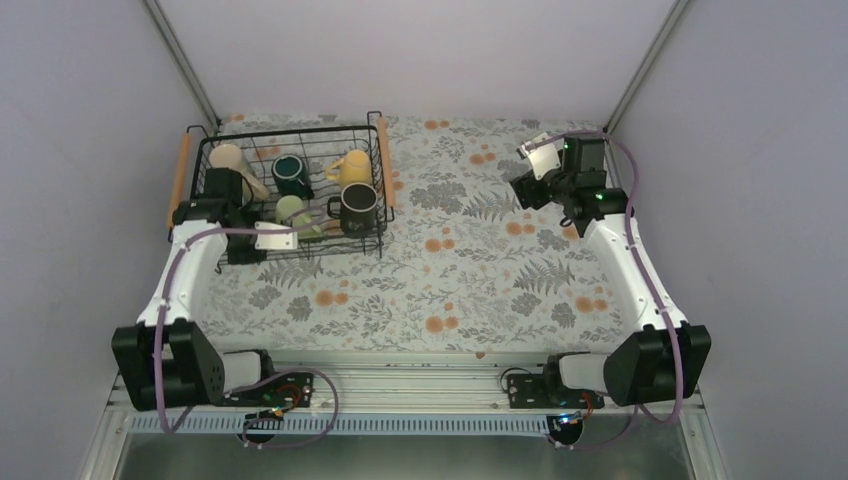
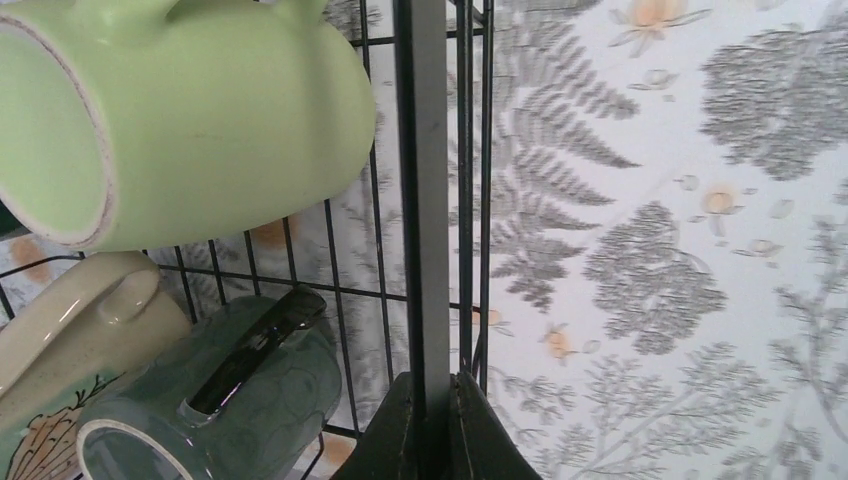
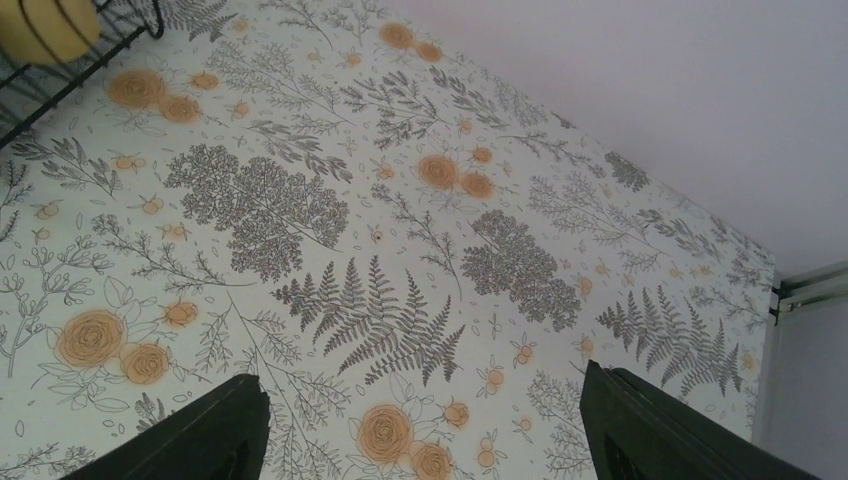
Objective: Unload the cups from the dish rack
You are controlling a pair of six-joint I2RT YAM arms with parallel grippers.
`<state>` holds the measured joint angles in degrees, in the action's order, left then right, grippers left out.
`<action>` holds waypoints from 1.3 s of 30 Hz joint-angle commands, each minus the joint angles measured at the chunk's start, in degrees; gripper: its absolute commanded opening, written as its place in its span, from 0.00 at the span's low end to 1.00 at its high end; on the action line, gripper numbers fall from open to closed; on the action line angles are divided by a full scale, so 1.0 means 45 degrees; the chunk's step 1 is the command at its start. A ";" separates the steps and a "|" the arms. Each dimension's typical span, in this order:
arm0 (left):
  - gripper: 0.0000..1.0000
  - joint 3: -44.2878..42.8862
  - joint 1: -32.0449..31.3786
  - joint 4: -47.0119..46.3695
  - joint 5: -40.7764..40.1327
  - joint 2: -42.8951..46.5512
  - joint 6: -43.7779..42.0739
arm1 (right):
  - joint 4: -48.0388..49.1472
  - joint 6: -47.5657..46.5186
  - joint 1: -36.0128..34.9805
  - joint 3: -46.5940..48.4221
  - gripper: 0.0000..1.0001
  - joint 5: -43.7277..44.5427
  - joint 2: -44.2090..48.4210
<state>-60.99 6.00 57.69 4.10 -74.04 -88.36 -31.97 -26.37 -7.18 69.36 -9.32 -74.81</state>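
Note:
The dish rack (image 1: 382, 235), a black wire basket with wooden handles, sits at the table's far left. It holds a cream cup (image 1: 228, 158), a dark teal cup (image 1: 291, 172), a yellow cup (image 1: 352, 166), a black cup (image 1: 358, 205) and a pale green cup (image 1: 293, 210). My left gripper (image 1: 243, 250) is shut on a flat bar of the rack (image 2: 430, 200) at its near side. Beside that bar lie the pale green cup (image 2: 190, 110), the cream patterned cup (image 2: 60, 350) and a grey-green cup (image 2: 210, 400). My right gripper (image 1: 525, 190) hangs open over the far right of the table, holding nothing.
A floral cloth (image 1: 470, 270) covers the table from the rack to the right wall. In the right wrist view the rack's corner (image 3: 60, 85) and the yellow cup (image 3: 45, 25) show at top left. Grey walls close in the table on three sides.

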 commanded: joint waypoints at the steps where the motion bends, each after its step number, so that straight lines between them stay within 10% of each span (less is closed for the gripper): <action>1: 0.02 0.0777 -0.0113 0.1053 0.0857 0.1556 -0.0942 | -0.0124 0.0270 -0.0162 -0.0261 0.81 -0.0043 0.0527; 7: 0.04 0.1568 -0.0106 0.1307 0.0725 0.2311 -0.0818 | -0.0076 0.0179 -0.0164 -0.0491 0.89 0.0029 0.0595; 14: 0.36 -0.0003 -0.0122 0.2737 0.1466 0.2725 -0.0591 | -0.0524 0.0063 -0.0162 -0.0191 0.97 -0.0139 0.0576; 19: 0.40 -0.2414 -0.0112 0.4368 0.2016 0.2784 -0.0444 | -0.1257 -0.0021 -0.0192 0.0667 1.00 -0.0361 0.0525; 20: 0.46 -0.2920 -0.0111 0.4438 0.2260 0.2880 -0.0309 | -0.1398 -0.0080 -0.0183 0.0844 1.00 -0.0454 0.0514; 22: 0.95 -0.3655 -0.0123 0.4366 0.2819 0.3194 -0.0240 | -0.1603 -0.0247 -0.0193 0.1095 1.00 -0.0523 0.0478; 23: 1.00 -0.3925 -0.0122 0.4267 0.3098 0.3287 -0.0284 | -0.1697 -0.0333 -0.0195 0.1222 1.00 -0.0531 0.0417; 33: 1.00 -0.7044 -0.0328 0.4450 0.4364 0.0477 -0.1066 | -0.2091 -0.0292 -0.0392 0.1991 1.00 -0.0887 -0.0080; 39: 0.98 -0.5862 -0.0452 0.3826 0.5130 0.0289 -0.4773 | -0.2140 -0.0312 -0.0547 0.2045 1.00 -0.1012 -0.0253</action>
<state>-89.73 4.64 74.70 22.11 -73.80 -97.73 -41.17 -26.98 -8.69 77.12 -12.12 -75.18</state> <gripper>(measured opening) 0.993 0.998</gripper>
